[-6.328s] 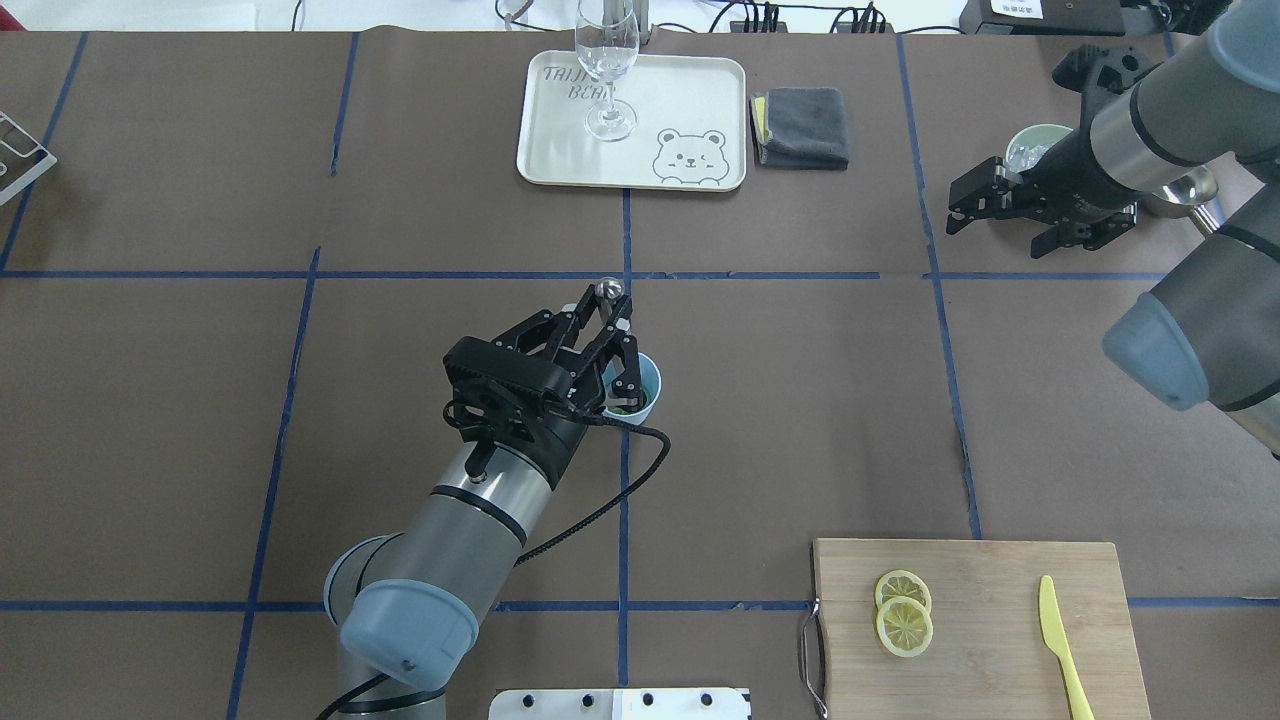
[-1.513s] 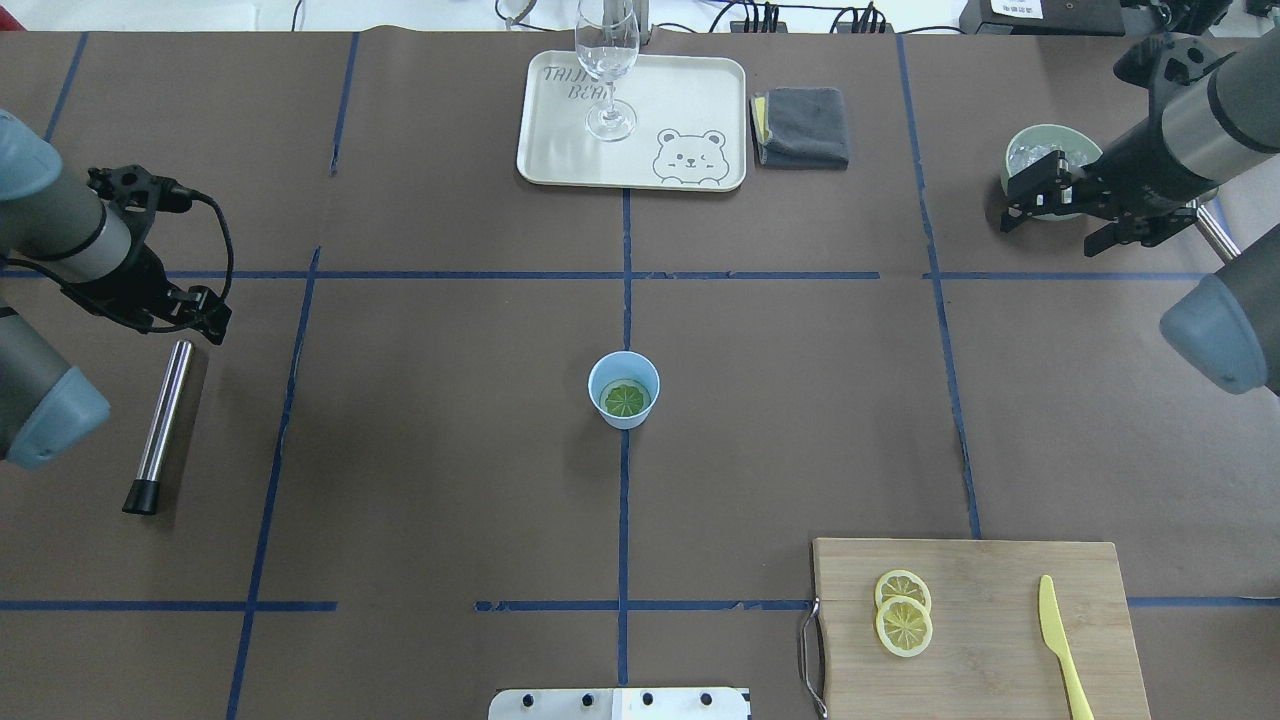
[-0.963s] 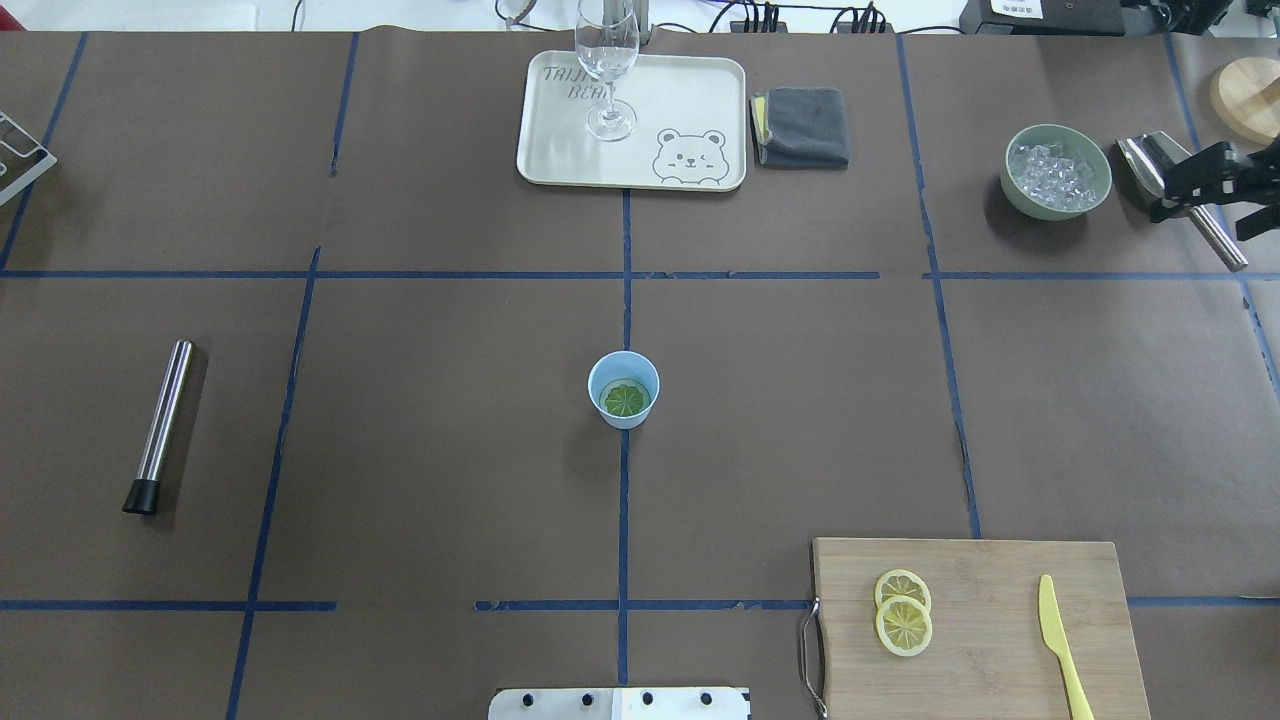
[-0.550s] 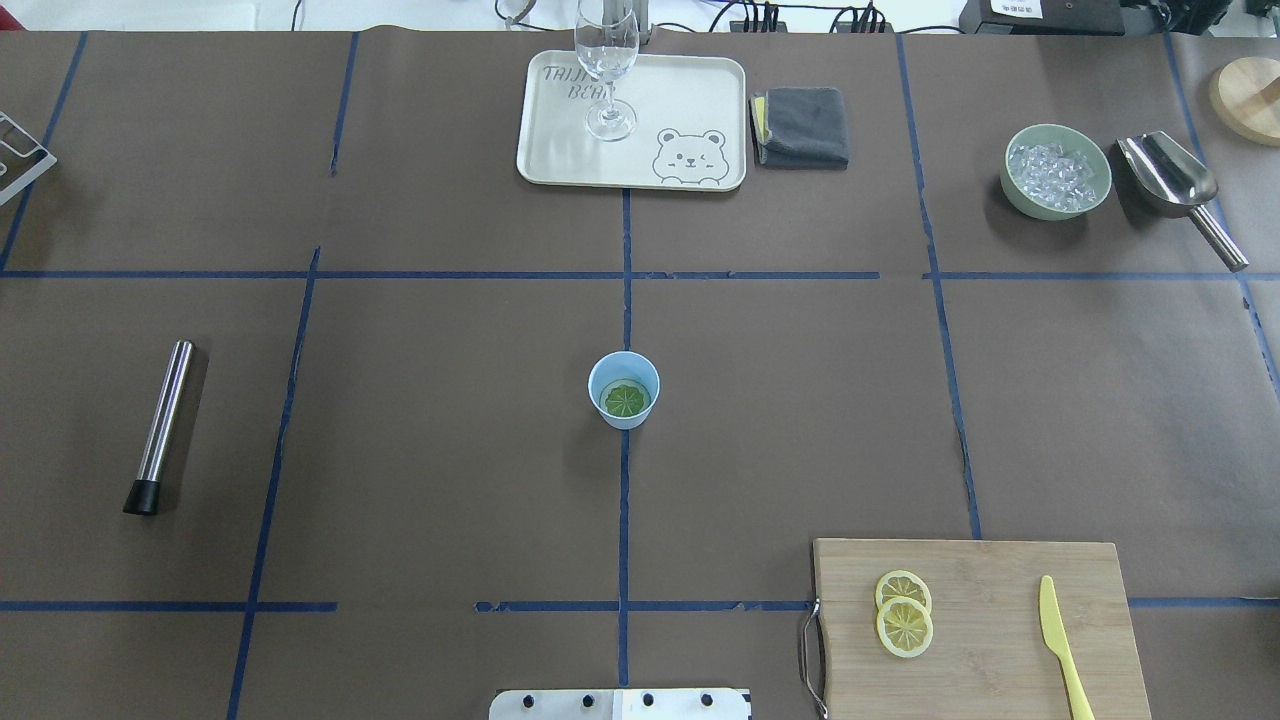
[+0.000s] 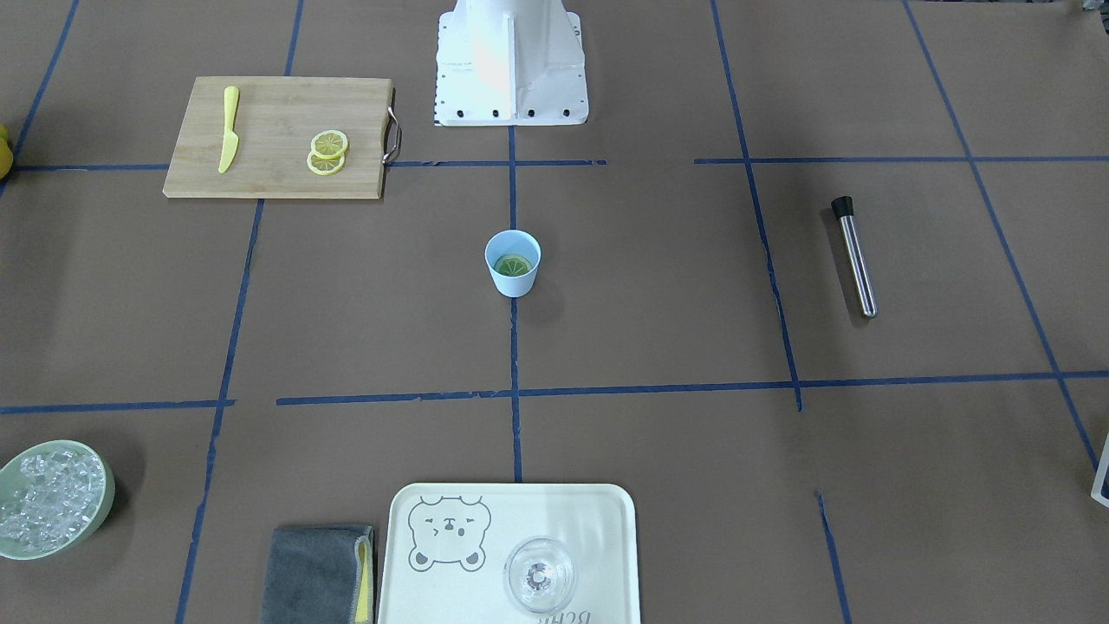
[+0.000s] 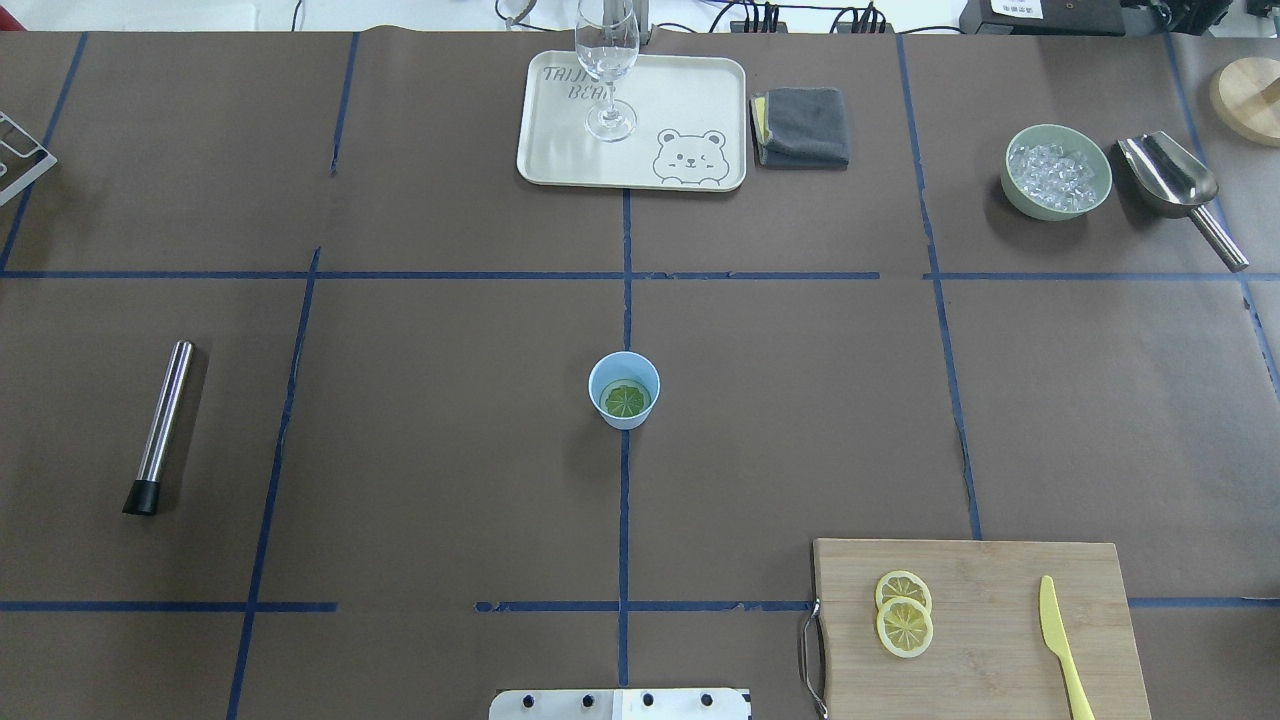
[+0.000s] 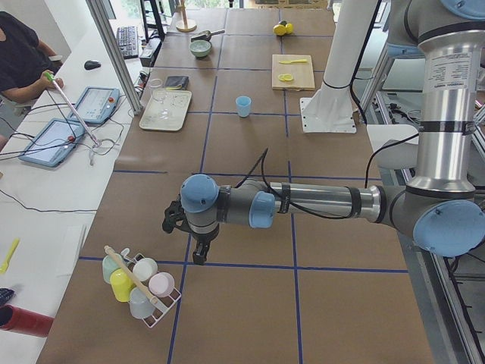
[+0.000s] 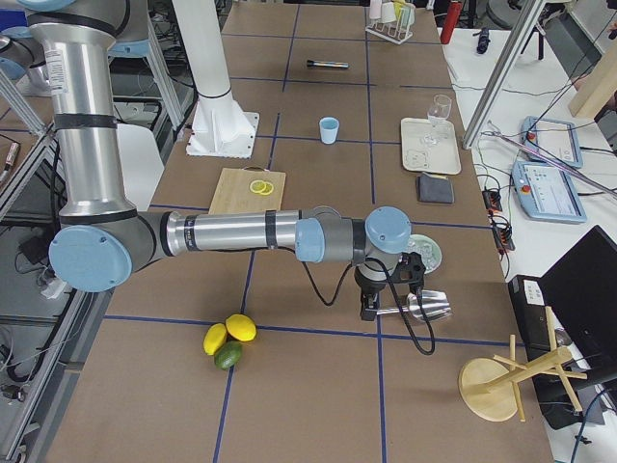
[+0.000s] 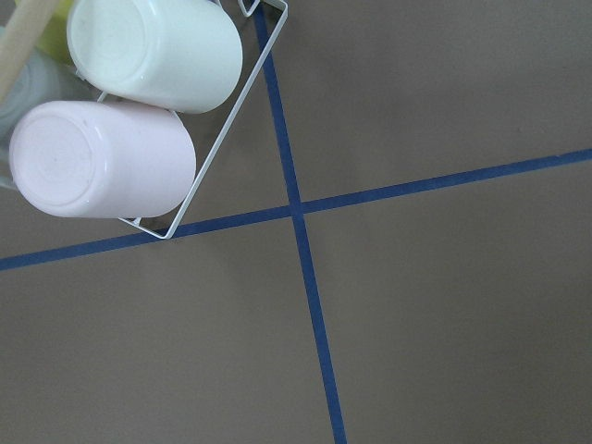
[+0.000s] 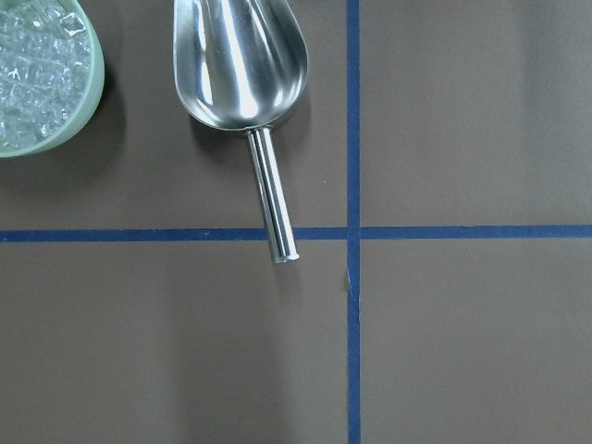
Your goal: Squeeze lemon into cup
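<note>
SURFACE, MID-SESSION: My left pincer [image 7: 197, 255] hangs high over the brown surface [image 6: 420, 450] at my far left end, just beside a wire rack [image 9: 228, 120] of upturned pastel cups [image 7: 140, 280]. Only the side cam catches it, but the jaws are apart. My right pincer [image 8: 371, 311] hangs at the opposite end, near the steel scoop [image 10: 242, 65] & the green ice bowl [image 6: 1056, 213]. Same there: jaws apart.

Centre of the surface, well apart from both arms: the light-blue cup [image 6: 610, 368] stands upright on a blue tape line, w/ the lemon slice [image 6: 626, 400] lying flat at its bottom, green. Two more slices [image 6: 903, 610] overlap on the bamboo board [image 6: 990, 580], w/ the yellow knife [image 6: 1060, 640] lying apart from them. A steel rod w/ black cap [image 6: 160, 425] lies on my left.
</note>
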Action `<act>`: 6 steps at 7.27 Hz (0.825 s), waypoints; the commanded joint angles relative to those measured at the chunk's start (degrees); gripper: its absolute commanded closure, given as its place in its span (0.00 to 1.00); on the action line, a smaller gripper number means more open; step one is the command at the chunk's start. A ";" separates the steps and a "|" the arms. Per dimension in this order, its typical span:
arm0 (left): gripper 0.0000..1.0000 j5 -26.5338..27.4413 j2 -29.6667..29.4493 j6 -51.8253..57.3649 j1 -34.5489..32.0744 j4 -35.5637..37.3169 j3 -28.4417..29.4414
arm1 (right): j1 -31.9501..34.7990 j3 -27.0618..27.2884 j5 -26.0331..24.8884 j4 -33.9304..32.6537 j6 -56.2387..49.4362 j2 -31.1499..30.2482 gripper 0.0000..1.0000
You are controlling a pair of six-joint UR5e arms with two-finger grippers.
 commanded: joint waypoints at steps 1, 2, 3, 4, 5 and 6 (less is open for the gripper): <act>0.00 -0.06 0.10 -0.38 -0.04 3.63 -0.98 | 0.05 -0.26 -0.06 -0.04 -0.37 -0.37 0.00; 0.00 0.38 0.71 -0.03 0.05 3.75 -2.04 | 0.05 -0.17 0.02 -0.04 -0.55 -0.46 0.00; 0.00 0.55 0.72 -0.03 0.23 3.49 -1.79 | 0.05 -0.26 0.11 -0.04 -0.55 -0.37 0.00; 0.00 0.56 0.72 -0.20 0.31 3.49 -1.43 | 0.05 -0.17 0.20 -0.04 -0.55 -0.46 0.00; 0.00 0.29 0.81 -0.38 0.32 3.57 -1.26 | 0.05 -0.35 0.46 0.05 -0.55 -0.55 0.00; 0.00 0.03 0.72 -0.21 0.32 3.57 -0.73 | 0.05 -0.26 0.55 0.13 -0.46 -0.63 0.00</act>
